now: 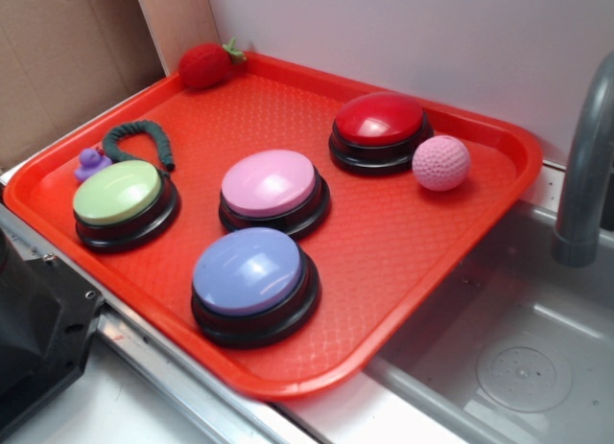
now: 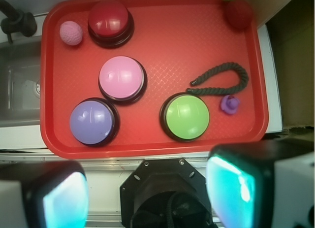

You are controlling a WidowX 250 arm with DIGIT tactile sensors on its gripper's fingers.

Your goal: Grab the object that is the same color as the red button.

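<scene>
The object, a fuzzy red plush strawberry (image 1: 205,64) with a green top, lies at the tray's far left corner; in the wrist view the strawberry (image 2: 238,13) is at top right. The red button (image 1: 380,129) stands at the tray's back right, and from the wrist the red button (image 2: 110,22) appears top left. My gripper (image 2: 147,196) hangs high above the counter in front of the tray, open, with nothing between its teal-padded fingers (image 2: 230,186). It is far from the strawberry and does not show in the exterior view.
On the red tray (image 1: 403,300) stand pink (image 1: 272,189), lilac (image 1: 253,281) and green (image 1: 123,202) buttons. A pink dimpled ball (image 1: 441,162), a dark rope (image 1: 142,137) and a small purple duck (image 1: 90,162) lie there too. A sink (image 1: 518,358) and faucet (image 1: 585,156) are right.
</scene>
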